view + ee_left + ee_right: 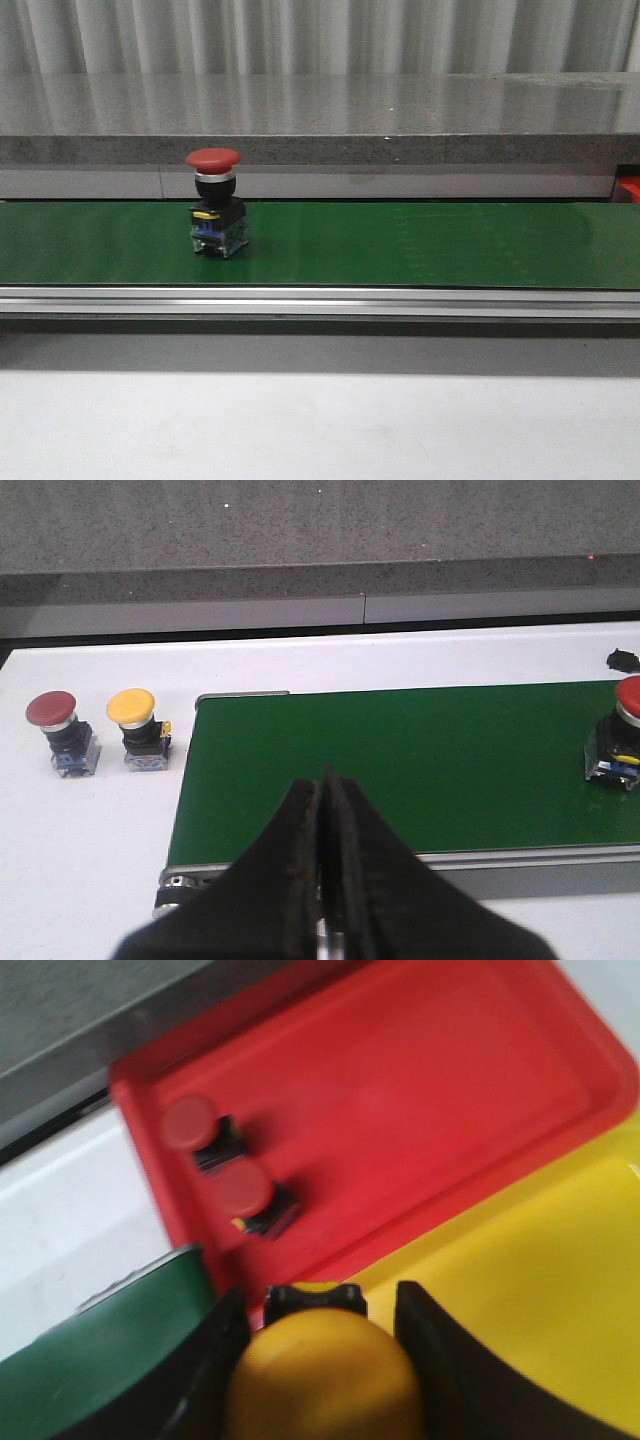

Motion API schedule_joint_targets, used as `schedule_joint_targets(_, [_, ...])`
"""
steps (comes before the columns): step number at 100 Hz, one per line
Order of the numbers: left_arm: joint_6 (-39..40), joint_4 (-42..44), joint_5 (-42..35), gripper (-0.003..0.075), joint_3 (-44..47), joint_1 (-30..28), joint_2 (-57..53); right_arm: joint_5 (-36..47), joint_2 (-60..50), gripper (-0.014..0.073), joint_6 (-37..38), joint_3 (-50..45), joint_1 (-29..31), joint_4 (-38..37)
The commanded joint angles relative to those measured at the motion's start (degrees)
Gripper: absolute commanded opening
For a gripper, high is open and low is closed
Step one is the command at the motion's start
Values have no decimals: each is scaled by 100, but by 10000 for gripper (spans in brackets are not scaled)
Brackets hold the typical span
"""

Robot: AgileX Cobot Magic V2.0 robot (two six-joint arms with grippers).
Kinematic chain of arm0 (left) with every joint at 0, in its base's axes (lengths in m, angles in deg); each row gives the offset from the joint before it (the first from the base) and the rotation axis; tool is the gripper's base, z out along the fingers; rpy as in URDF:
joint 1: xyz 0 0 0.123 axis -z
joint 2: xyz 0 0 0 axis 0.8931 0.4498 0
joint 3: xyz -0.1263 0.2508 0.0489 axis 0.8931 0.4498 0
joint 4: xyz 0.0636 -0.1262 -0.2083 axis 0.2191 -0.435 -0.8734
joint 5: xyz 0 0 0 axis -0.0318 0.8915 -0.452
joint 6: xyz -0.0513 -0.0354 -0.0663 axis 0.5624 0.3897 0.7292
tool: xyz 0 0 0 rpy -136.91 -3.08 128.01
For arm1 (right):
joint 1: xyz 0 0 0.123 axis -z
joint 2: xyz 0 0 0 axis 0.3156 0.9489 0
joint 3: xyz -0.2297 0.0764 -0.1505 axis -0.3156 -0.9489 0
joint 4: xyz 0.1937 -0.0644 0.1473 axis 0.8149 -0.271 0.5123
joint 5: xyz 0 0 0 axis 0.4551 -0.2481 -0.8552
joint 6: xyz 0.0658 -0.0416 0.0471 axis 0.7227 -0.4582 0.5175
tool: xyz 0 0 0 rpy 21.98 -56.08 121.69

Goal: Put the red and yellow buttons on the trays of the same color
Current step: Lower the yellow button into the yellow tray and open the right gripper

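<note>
A red button (216, 200) stands upright on the green belt (420, 245), left of centre; the left wrist view shows the same button (620, 730) at the picture's right edge. My left gripper (326, 780) is shut and holds nothing, hanging above the belt's (400, 760) near edge. Beyond the belt end, a red button (60, 730) and a yellow button (140, 725) wait on the white table. My right gripper (322, 1298) is shut on a yellow button (325, 1375) above the border of the red tray (420, 1090) and yellow tray (540, 1290).
Two red buttons (195, 1130) (250, 1195) lie in the red tray near its corner. A grey stone ledge (320, 130) runs behind the belt. A red tray edge (629, 188) peeks in at the far right. White tabletop (320, 420) lies in front.
</note>
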Motion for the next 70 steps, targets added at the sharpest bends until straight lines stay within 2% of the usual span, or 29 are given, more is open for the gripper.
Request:
schedule_joint_targets(1, [53, -39, -412, -20, -139, 35, 31, 495, 200, 22, 136, 100, 301, 104])
schedule_joint_targets(34, [53, -39, -412, -20, -139, 35, 31, 772, 1353, 22, 167, 82, 445, 109])
schedule_joint_targets(70, [53, -39, -412, -20, -139, 35, 31, 1386, 1738, 22, 167, -303, 455, -109])
